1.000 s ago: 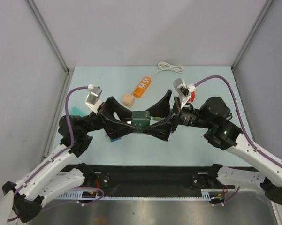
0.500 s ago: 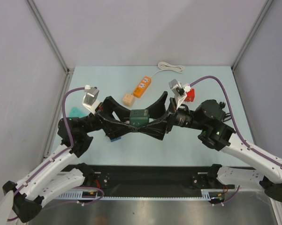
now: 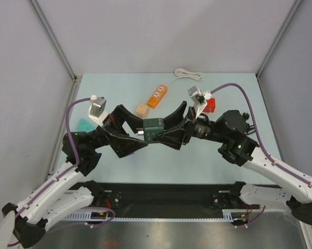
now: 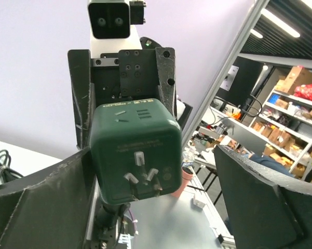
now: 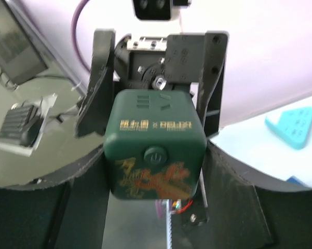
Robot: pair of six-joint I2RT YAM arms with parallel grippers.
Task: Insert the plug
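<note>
The plug (image 3: 153,127) is a dark green cube with metal prongs, held in the air between both arms. My right gripper (image 3: 161,132) is shut on it, a finger against each side, as the right wrist view shows (image 5: 156,155). My left gripper (image 3: 143,134) stands open around the cube's left end without touching it. In the left wrist view the plug (image 4: 135,155) shows its prongs, with my left gripper (image 4: 153,174) wide open and a clear gap on the right. The orange power strip (image 3: 157,96) lies at the back of the table, apart from both grippers.
The strip's white cord (image 3: 190,74) coils at the back. A beige block (image 3: 141,110) lies next to the strip. A teal piece (image 3: 83,124) sits at the left and a red piece (image 3: 211,106) at the right. Grey walls close in three sides.
My left gripper has opened off the plug. My right gripper has closed onto the plug, which has stayed in the air.
</note>
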